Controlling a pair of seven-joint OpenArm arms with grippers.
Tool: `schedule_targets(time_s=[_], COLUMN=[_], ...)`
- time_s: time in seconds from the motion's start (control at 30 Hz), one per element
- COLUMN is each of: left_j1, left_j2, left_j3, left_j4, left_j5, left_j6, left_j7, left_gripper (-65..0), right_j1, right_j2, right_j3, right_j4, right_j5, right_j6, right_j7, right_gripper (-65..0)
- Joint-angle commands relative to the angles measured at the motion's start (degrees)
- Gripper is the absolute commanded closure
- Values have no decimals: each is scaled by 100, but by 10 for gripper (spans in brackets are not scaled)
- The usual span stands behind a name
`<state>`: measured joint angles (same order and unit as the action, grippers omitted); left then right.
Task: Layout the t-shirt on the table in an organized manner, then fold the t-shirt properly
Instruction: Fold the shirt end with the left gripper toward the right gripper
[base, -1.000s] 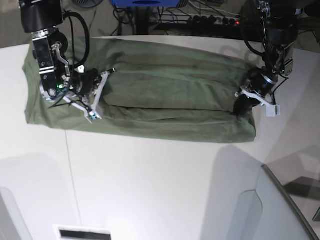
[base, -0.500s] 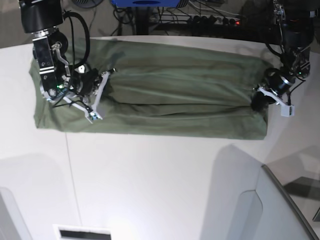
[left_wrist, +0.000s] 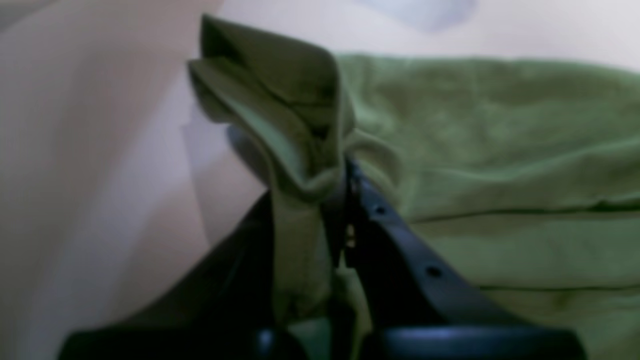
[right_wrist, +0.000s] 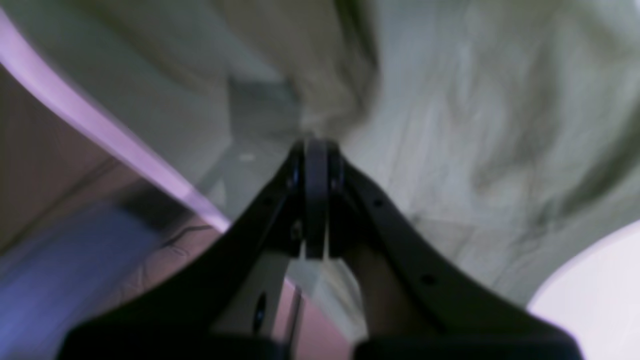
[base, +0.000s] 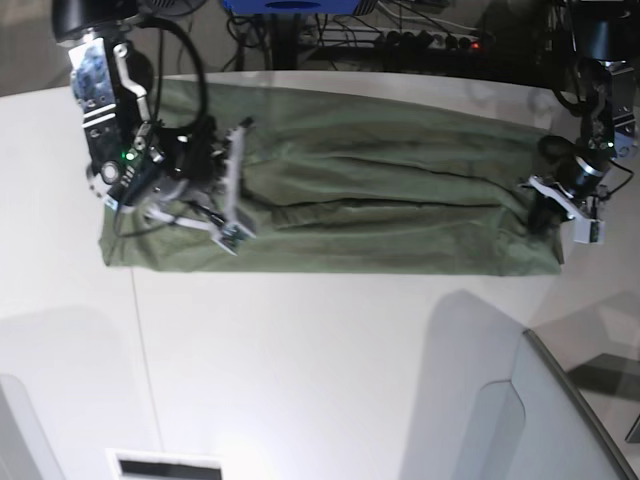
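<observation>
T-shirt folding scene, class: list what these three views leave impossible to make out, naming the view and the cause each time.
- Base view: the collar and sleeves of the t-shirt are hidden by its own folds.
- Base view: the right gripper and its arm cover the cloth beneath.
- Right wrist view: blur obscures whether the shut gripper pinches any cloth.
- Left wrist view: the left gripper clamps a bunched edge; blur obscures which part of the shirt.

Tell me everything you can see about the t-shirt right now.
The t-shirt is olive-green soft cloth, lying as a long, wrinkled horizontal band on the white table. The left gripper is shut on a bunched fold at one end; the right gripper, also shut, is over the cloth toward the other. No collar shows.
</observation>
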<state>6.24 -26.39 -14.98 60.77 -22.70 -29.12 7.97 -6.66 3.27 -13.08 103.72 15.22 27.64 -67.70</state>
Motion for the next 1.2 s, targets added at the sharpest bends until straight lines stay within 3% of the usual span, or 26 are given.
schedule_targets(time_s=[0.0,0.13,0.3,0.43,0.53,0.67,0.8,1.0,1.17], left_j1=[-4,31,321,303,242,75,-13,-66,-13], left_j2=[-143,-55,-20,446,877,1369,1852,2274,2380], left_j3=[-45,-89,-97,-1,500,1468,2048,2470,2619], left_j4=[116,424,1997,3193,3756,3852,3756,3307,3193], left_j5=[-55,349,727,1430,2248,3268,3883,4323,4384], left_j6=[-19,-19,-11,86,77,77,77,86,104], left_j7=[-133,-10,966,1845,2293,2460,2513,2566,2548], left_gripper=[0,0,0,0,0,0,0,0,0], right_j1=[28,107,107,125,125,72,72,11,-7], right_j2=[12,12,12,38,214,302,381,390,390], right_j3=[73,170,1128,1629,1743,1752,1752,1752,1752], right_j4=[129,129,111,111,103,103,-144,-486,-812], right_j5=[-59,-67,-76,-76,-59,-76,-67,-76,-76], right_j6=[-25,-25,-25,19,19,19,19,19,19], right_j7=[-144,-258,-258,-258,-241,-39,-12,366,559], right_gripper=[0,0,0,0,0,0,0,0,0])
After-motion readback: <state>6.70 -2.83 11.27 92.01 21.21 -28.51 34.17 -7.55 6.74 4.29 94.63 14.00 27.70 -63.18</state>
